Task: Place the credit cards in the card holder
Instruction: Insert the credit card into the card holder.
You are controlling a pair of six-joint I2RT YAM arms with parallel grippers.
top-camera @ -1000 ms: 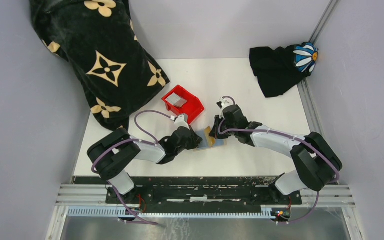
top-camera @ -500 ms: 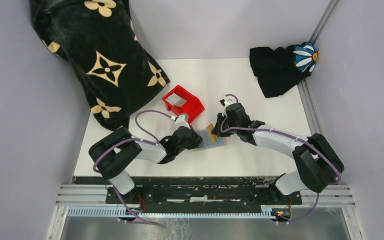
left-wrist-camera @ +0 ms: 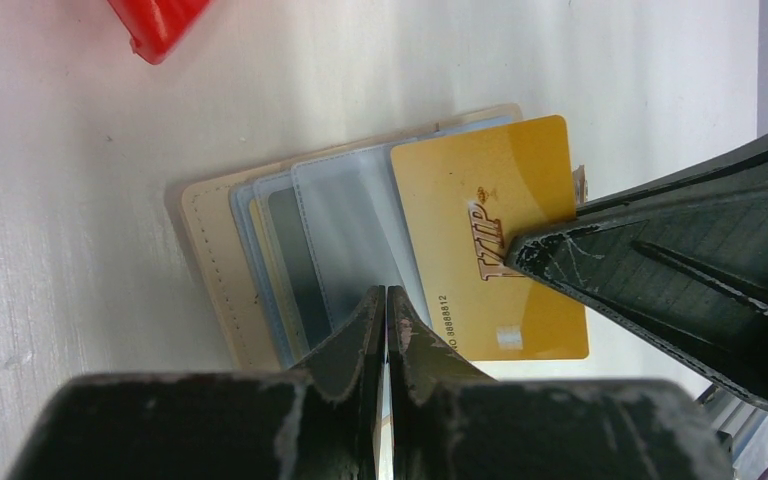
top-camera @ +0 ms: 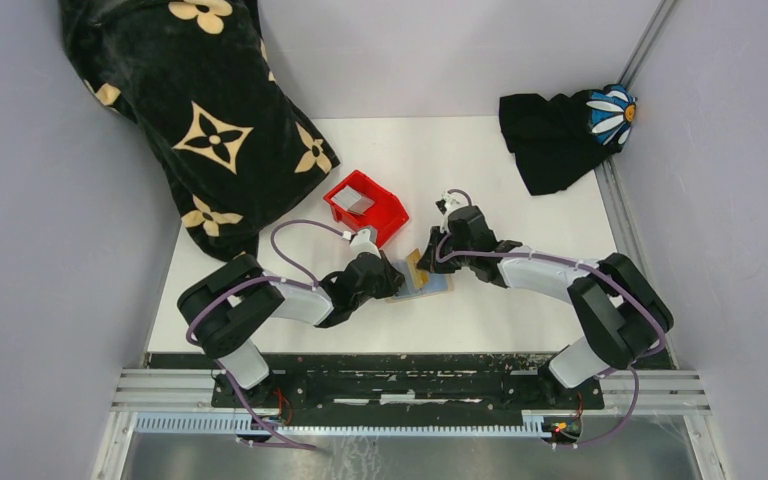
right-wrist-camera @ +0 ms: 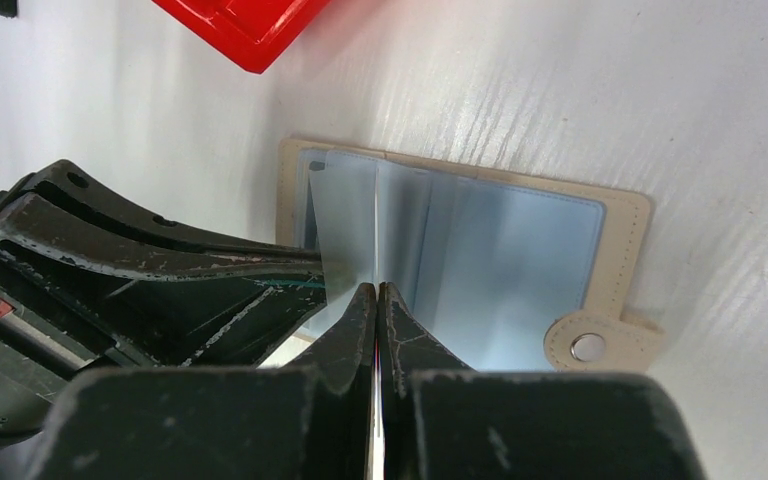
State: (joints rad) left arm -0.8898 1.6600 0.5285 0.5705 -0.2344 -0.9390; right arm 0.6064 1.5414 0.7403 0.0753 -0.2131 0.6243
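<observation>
1. While both arms crowd in over it, the card holder (right-wrist-camera: 628,250) lies opened flat on the table (top-camera: 500,170). Its snap tab (right-wrist-camera: 588,347) sticks out at one corner, and the red bin (top-camera: 392,214) sits close beyond it.
2. On the holder's inner side, the left gripper (left-wrist-camera: 386,305) is clamped on one clear sleeve (left-wrist-camera: 345,215), pinching its free edge so that pocket lifts off the rest.
3. Over those sleeves, the right gripper (right-wrist-camera: 377,295) is squeezed tight on a gold card (left-wrist-camera: 480,200), gripping it by one edge. As far as I can tell, the card isn't in a pocket yet.
4. There may be a greyish card (left-wrist-camera: 295,265) in one of the holder's lower pockets, but through the plastic I can't be sure.
5. Handling-wise, my guess is the gold card is light, stiff and slick. An edge grip makes sense since it leaves the opposite edge free to slide in, but the card could pivot between the pads if a corner catches.
6. The sleeves look like the fussy bit, being thin, floppy, shiny plastic. Pinch only one layer near the mouth, or the pocket gets shut. The holder also seems light enough to skid, so the left hold doubles as an anchor.
</observation>
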